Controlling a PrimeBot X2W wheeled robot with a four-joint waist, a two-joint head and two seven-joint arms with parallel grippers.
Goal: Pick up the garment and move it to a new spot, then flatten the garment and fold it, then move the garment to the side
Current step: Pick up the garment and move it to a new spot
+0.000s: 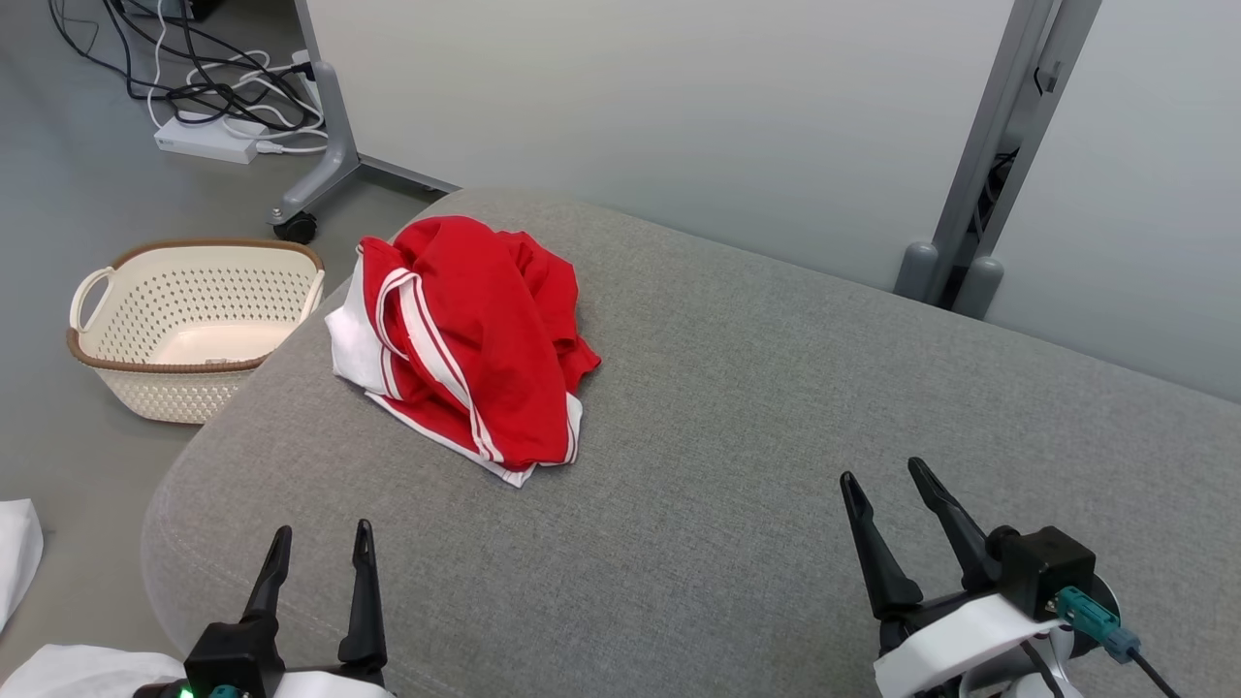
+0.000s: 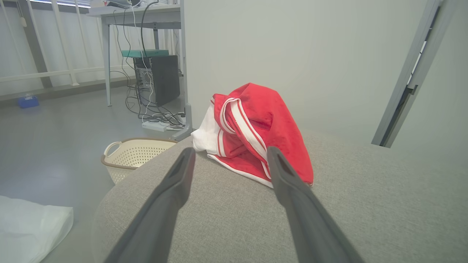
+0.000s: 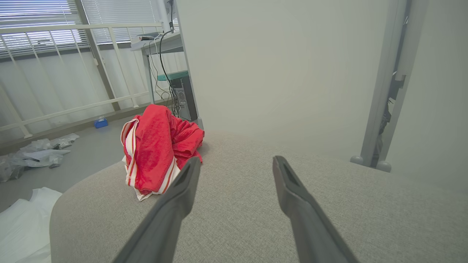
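A: Nearest?
B: Left gripper [image 1: 323,528] and right gripper [image 1: 882,470], both spread, empty.
A: And farther?
B: Crumpled red white-striped cloth garment [image 1: 475,339], far left on grey fabric cushion [image 1: 727,388]; likely light, limp. Pinch its raised top fold.

1. Grey cushion [image 1: 776,407] is lying bare across its middle, right side and near edge, so loads of room there.
2. Red garment [image 1: 475,349] is heaping up by the far left corner, blocking that bit.
3. Wall panel [image 1: 630,116] and grey post [image 1: 979,174] are closing off the far edge.
4. Basket [image 1: 208,244] is sitting on the floor below the left edge.
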